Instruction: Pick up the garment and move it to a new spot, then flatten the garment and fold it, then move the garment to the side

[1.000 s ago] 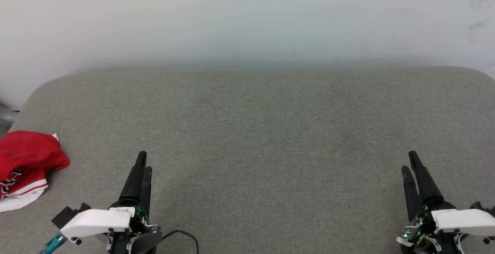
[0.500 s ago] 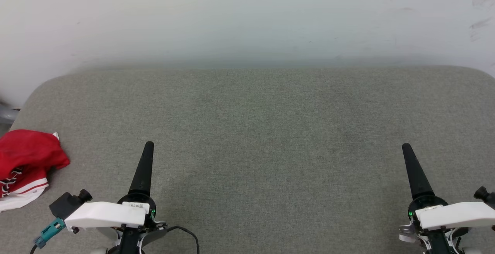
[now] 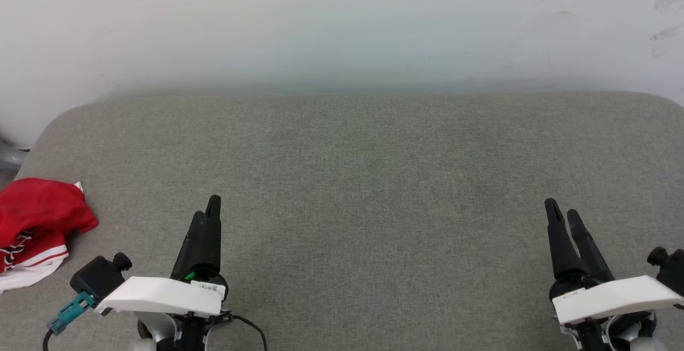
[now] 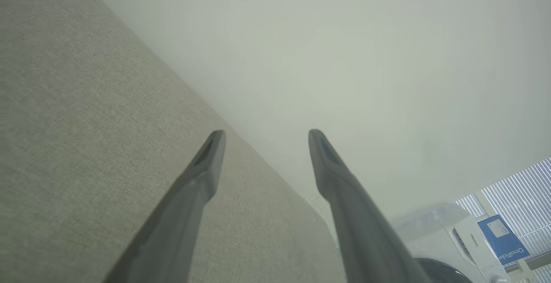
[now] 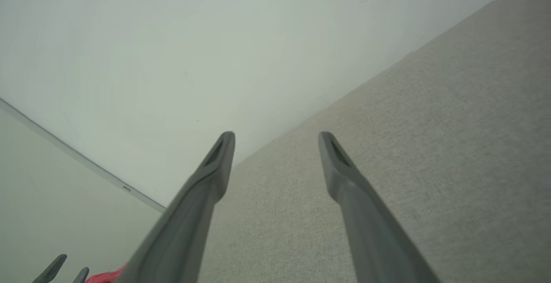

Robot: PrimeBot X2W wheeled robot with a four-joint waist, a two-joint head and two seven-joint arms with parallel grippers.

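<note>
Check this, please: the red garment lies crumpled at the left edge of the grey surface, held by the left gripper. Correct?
Not held. The garment lies crumpled at the left edge of the grey surface, but the left gripper holds nothing and stands apart from it, as the head view shows.

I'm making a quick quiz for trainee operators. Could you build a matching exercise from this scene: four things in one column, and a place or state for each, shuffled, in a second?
Things
1. red jersey T-shirt
2. left gripper
3. right gripper
4. grey fabric surface

Places or states
a. open and empty, at the lower right of the head view
b. bunched up at the surface's left edge
c. open and empty, the one nearer the shirt
d. lies under the shirt

Pairs: 1-b, 2-c, 3-a, 4-d
</note>
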